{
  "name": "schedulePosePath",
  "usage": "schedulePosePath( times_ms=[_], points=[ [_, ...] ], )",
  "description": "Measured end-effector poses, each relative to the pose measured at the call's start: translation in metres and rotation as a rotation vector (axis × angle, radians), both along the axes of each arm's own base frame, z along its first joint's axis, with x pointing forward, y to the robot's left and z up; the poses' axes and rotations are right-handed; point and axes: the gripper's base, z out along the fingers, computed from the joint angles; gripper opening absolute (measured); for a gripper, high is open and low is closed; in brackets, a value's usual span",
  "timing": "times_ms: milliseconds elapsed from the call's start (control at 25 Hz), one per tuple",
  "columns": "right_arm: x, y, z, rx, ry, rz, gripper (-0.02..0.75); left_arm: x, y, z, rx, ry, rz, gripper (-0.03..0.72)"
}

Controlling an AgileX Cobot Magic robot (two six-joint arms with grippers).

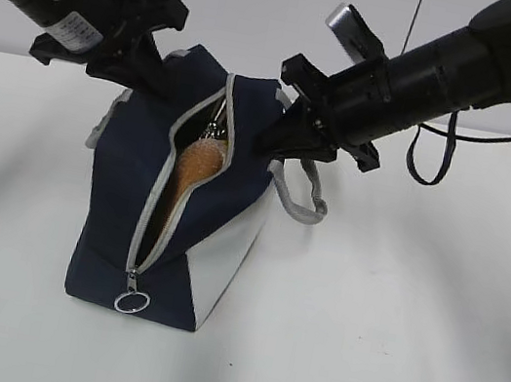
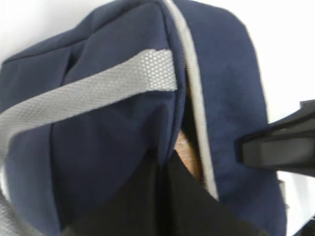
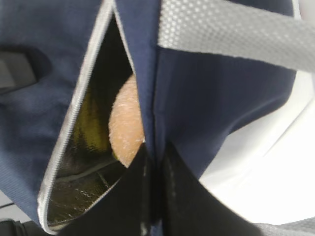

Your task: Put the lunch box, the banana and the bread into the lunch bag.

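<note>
I am pinching the lunch bag (image 1: 125, 198), standing on the white worktop (image 1: 390, 324), with both hands: my left hand (image 2: 160, 162) and right hand (image 3: 155, 157) are each clenching the fabric beside the open zipper (image 1: 156, 223). The bread (image 1: 198, 166) is showing inside the opening.

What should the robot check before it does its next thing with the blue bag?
1. Bread inside the bag: ok, it shows through the opening.
2. Banana and lunch box inside: banana ok, it shows through the gap; lunch box, cannot tell, it does not show clearly there.
3. Left gripper pinching the bag's edge: ok, fingers shut on the fabric.
4. Right gripper pinching the other edge: ok, fingers shut on the fabric.
5. Zipper: not ok if the bag must be closed; it is open, with the ring pull at the bottom.
6. Bag standing on the table: ok.
</note>
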Motion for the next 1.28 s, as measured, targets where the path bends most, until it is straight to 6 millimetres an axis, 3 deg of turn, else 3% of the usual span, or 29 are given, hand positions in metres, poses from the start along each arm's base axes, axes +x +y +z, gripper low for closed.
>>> schedulePosePath(
  times_ms=[200, 480, 680, 1000, 1080, 1120, 1280],
  points=[
    [0.0, -0.007, 0.03, -0.102, -0.055, 0.007, -0.006, -0.001, -0.011, 0.005, -0.079, -0.014, -0.009, -0.003],
    [0.002, -0.021, 0.058, -0.293, -0.083, 0.005, -0.006, -0.003, -0.05, 0.014, -0.1, -0.085, -0.074, -0.003],
    [0.002, -0.026, 0.067, -0.365, -0.09, 0.005, -0.006, 0.003, -0.066, 0.012, -0.114, -0.098, -0.091, -0.003],
    [0.004, -0.03, 0.064, -0.425, -0.095, 0.013, 0.002, 0.01, -0.07, 0.002, -0.117, -0.08, -0.081, 0.001],
    [0.005, -0.03, 0.061, -0.426, -0.09, 0.014, 0.062, 0.01, -0.069, 0.001, -0.094, -0.09, -0.089, 0.048],
    [0.005, -0.03, 0.062, -0.424, -0.09, 0.014, 0.115, 0.01, -0.068, 0.0, -0.08, -0.096, -0.093, 0.109],
    [0.005, -0.029, 0.062, -0.417, -0.086, 0.015, 0.433, 0.01, -0.061, -0.002, -0.03, -0.084, -0.118, 0.428]
  ],
)
